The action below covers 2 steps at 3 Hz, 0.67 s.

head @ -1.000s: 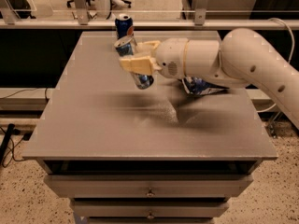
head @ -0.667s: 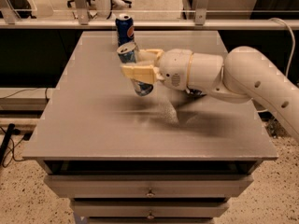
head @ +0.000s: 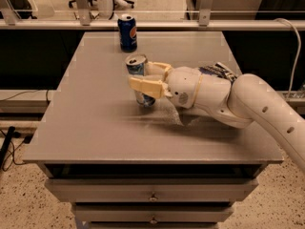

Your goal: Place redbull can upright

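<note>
The redbull can [head: 137, 67], slim with blue and silver panels and a silver top, stands about upright near the middle of the grey table [head: 86, 123]. Its base is at or just above the tabletop; I cannot tell whether it touches. My gripper [head: 147, 79] reaches in from the right on a white arm, and its cream fingers [head: 145, 87] are closed around the can's middle, one in front and one behind. The lower half of the can is partly hidden by the front finger.
A shorter dark-blue can [head: 127, 32] with a round red-white-blue logo stands upright at the table's far edge. A crumpled blue bag [head: 218, 71] lies behind my arm at the right. Drawers [head: 152, 194] sit below the table front. A metal rail runs behind.
My gripper has carried the can downward toward the tabletop, and the can has turned from tilted to about upright. The dark-blue can has not moved.
</note>
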Motion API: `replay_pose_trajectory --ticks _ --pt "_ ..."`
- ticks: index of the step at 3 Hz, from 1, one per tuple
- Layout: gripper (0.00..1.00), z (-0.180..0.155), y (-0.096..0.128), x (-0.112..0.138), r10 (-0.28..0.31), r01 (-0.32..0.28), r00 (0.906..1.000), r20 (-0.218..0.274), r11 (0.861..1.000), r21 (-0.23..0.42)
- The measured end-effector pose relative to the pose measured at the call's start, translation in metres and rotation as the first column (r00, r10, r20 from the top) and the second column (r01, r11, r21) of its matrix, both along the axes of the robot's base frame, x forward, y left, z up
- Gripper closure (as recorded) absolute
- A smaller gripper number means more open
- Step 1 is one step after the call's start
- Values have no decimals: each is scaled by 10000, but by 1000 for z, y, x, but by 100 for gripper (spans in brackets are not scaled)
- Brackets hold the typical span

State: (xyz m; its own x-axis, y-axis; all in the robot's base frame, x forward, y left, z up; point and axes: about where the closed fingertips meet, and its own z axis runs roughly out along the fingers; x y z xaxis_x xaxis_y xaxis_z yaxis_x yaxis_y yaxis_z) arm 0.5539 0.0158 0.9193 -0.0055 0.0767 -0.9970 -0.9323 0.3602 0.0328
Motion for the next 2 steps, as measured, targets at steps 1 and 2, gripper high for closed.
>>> replay_pose_trajectory --ticks 1,2 --pt "100 -9 -3 -3 41 -41 10000 -7 9993 373" --pt "75 -15 -13 -7 -43 43 10000 4 9994 340"
